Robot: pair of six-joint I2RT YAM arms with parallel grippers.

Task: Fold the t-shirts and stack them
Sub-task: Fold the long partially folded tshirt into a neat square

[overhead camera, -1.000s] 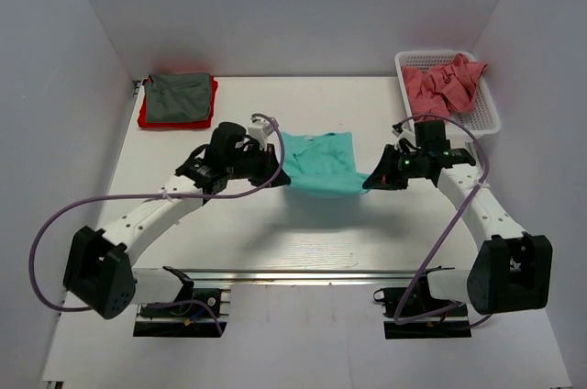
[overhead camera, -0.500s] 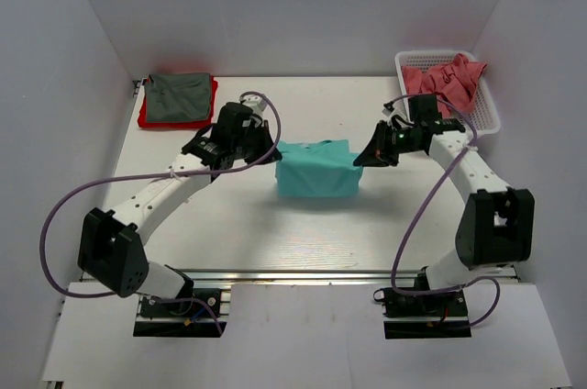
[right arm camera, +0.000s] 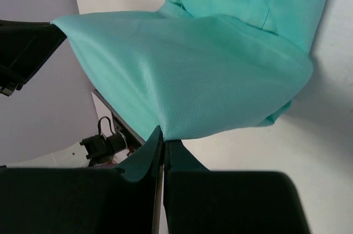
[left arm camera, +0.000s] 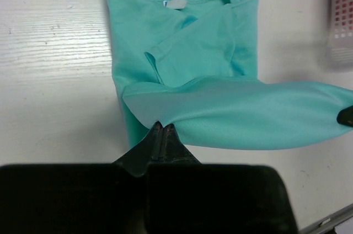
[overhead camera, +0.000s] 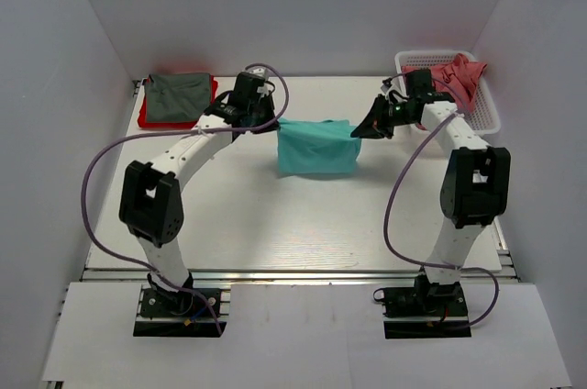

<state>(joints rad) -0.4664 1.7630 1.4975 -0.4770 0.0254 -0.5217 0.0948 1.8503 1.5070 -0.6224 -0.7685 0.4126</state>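
Observation:
The teal-green t-shirt [overhead camera: 316, 146] lies mid-table with one edge lifted and stretched between both grippers. My left gripper [overhead camera: 273, 123] is shut on its left corner, seen in the left wrist view [left arm camera: 161, 125], where the shirt [left arm camera: 220, 52] spreads below with its collar at the far side. My right gripper [overhead camera: 359, 129] is shut on the right corner, seen in the right wrist view [right arm camera: 162, 133], under the raised cloth [right arm camera: 193, 85]. A dark grey t-shirt [overhead camera: 179, 95] lies folded on a bright red t-shirt [overhead camera: 144, 116] at the back left. Salmon-pink t-shirts [overhead camera: 445, 84] fill the basket.
The white mesh basket [overhead camera: 488, 114] stands at the back right, its rim blurred at the left wrist view's right edge [left arm camera: 342, 19]. White walls enclose the table on three sides. The arm bases sit at the near edge.
Both grippers have carried the shirt's held edge away from the near side toward the back of the table, folding it over itself; both arms are now stretched far out.

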